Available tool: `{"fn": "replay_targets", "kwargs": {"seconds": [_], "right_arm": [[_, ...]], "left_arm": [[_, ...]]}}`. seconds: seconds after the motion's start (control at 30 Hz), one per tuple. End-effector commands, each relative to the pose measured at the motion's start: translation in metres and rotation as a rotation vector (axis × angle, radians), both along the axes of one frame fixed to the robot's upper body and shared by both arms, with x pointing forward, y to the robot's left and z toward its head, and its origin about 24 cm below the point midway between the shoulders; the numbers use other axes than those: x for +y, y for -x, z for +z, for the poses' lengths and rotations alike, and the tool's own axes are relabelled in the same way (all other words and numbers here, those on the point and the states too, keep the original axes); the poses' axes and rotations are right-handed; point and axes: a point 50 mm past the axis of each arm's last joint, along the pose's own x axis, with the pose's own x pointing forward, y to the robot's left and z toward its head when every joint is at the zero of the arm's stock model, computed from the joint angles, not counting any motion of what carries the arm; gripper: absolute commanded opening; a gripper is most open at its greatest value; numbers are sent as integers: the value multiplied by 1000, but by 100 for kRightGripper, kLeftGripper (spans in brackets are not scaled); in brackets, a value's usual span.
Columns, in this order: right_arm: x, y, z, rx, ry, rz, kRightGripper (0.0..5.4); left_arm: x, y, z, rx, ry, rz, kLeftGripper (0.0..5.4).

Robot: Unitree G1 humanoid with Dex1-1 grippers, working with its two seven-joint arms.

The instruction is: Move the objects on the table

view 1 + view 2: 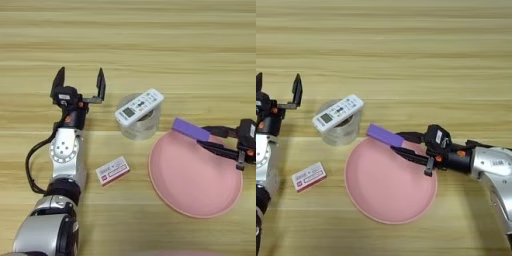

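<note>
The white remote control [139,106] is lying screen-up, tilted diagonally, resting on top of the clear tape roll [140,123]. The round pink plate [390,181] is sitting flat on the table [150,45]. The flat purple block [385,135] is overhanging the plate's upper-left rim.

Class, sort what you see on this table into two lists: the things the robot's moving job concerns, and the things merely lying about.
Belonging to the job:
- purple block, held by the right gripper at the plate's edge
- pink plate
- white remote control, lying on top of the tape roll

Lying about:
- clear tape roll
- red-and-white box
</note>
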Motion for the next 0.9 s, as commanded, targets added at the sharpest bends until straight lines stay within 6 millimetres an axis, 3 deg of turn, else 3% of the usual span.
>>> {"fn": "replay_targets", "kwargs": {"seconds": [0.03,0.9], "right_arm": [[-2,4,-12,49,77,10,141],[-3,4,-27,94,109,2,141]], "left_arm": [[-2,-1,4,-17,-11,-6,540],[-1,-2,3,-15,-11,-4,540]]}}
